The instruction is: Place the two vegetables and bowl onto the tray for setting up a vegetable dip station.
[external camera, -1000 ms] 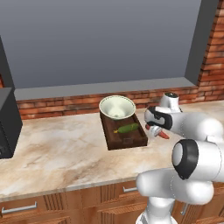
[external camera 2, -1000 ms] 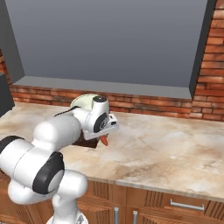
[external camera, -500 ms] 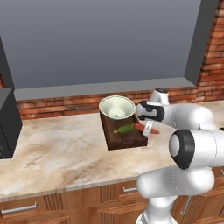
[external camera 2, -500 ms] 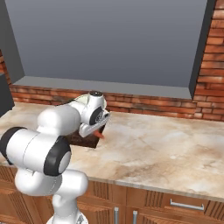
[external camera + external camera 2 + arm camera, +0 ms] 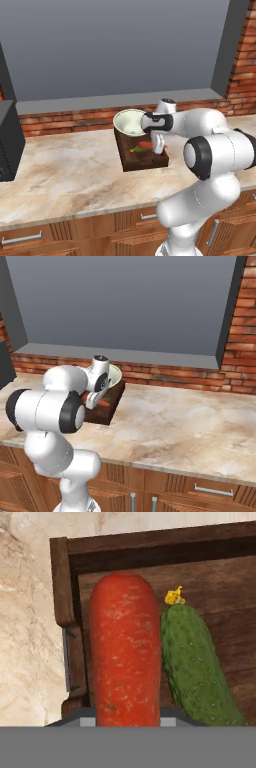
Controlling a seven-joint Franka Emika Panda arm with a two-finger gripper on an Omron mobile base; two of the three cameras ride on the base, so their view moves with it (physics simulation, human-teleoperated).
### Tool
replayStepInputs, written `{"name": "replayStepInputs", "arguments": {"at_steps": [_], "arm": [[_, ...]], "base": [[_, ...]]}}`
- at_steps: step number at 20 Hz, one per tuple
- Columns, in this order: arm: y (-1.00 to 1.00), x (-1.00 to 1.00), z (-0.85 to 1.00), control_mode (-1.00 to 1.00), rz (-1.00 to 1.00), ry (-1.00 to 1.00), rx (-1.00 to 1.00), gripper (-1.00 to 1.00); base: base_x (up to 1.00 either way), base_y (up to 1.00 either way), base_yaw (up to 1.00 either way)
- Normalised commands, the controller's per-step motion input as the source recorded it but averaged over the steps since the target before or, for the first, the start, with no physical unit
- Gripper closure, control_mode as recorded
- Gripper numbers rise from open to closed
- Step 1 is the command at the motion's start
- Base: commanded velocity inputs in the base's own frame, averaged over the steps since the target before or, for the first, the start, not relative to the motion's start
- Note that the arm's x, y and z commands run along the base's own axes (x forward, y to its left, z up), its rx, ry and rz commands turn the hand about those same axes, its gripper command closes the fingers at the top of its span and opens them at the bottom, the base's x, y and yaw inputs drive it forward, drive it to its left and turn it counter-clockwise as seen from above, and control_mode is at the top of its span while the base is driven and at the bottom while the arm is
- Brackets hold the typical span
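The gripper [image 5: 158,148] hangs low over the tray [image 5: 150,161], pointing down at its open half, with the carrot [image 5: 145,145] at its tips. In the hand view the carrot [image 5: 125,657] runs straight up from between the finger bases, so the gripper appears closed on it, though the fingertips themselves are hidden and the grip cannot be confirmed with certainty. Whether the carrot already rests on the tray floor or hangs just above it cannot be told.

The cucumber [image 5: 197,664] lies on the tray [image 5: 220,587] just beside the carrot, roughly parallel to it and touching or nearly touching along its side, a small yellow blossom end [image 5: 173,596] at its far tip. In the left base view the cucumber [image 5: 137,149] shows only as a green sliver next to the gripper.

The bowl [image 5: 129,122] sits upright on the tray's other end, beyond the gripper toward the brick wall [image 5: 65,121]; from the right base view the bowl [image 5: 115,376] peeks out behind the wrist. The tray [image 5: 107,408] rests on the marble bench [image 5: 70,175].
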Motion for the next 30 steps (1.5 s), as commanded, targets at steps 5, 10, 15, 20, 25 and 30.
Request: {"name": "replayStepInputs", "arguments": {"at_steps": [5, 10, 15, 20, 25, 30], "arm": [[0.23, 0.10, -0.02, -1.00, 0.27, 0.00, -0.06, 1.00], [0.10, 0.02, -0.18, -1.00, 0.09, 0.00, -0.05, 1.00], [0.03, 0.03, -0.33, -1.00, 0.02, -0.03, -0.02, 1.00], [0.00, 0.03, -0.33, -1.00, 0.01, -0.07, 0.00, 1.00], [0.00, 0.01, -0.31, -1.00, 0.01, -0.05, 0.00, 1.00], [0.01, 0.00, -0.24, -1.00, 0.02, -0.02, 0.00, 1.00]], "base": [[0.00, 0.00, 0.00], [0.00, 0.00, 0.00], [0.00, 0.00, 0.00], [0.00, 0.00, 0.00], [0.00, 0.00, 0.00], [0.00, 0.00, 0.00]]}}
